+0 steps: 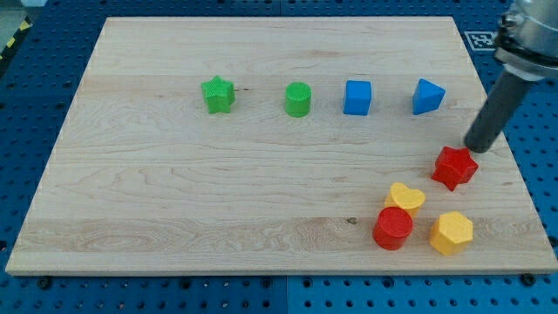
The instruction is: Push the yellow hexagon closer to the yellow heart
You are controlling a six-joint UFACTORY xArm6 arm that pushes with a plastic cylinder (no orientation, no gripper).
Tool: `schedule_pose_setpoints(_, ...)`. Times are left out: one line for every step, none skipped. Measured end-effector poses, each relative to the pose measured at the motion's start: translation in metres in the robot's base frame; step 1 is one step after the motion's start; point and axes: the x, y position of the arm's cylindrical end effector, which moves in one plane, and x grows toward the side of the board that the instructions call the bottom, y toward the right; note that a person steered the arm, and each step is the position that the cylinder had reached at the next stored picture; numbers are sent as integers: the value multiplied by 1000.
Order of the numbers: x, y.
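Observation:
The yellow hexagon (451, 232) lies near the board's bottom right corner. The yellow heart (405, 197) lies up and to the left of it, a short gap apart. A red cylinder (392, 228) sits just below the heart, touching it, and left of the hexagon. My tip (476, 148) is at the right side of the board, just above and right of a red star (455, 167), close to or touching it. The tip is well above the hexagon.
Along the upper part of the board, from the view's left to right, stand a green star (218, 94), a green cylinder (298, 99), a blue cube (357, 97) and a blue triangular block (427, 96). The board's right edge (514, 166) runs close to the tip.

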Motion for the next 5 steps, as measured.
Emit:
schedule_pose_setpoints(25, 19)
schedule_pose_setpoints(77, 15)
schedule_pose_setpoints(131, -1)
schedule_pose_setpoints(151, -24)
schedule_pose_setpoints(153, -74)
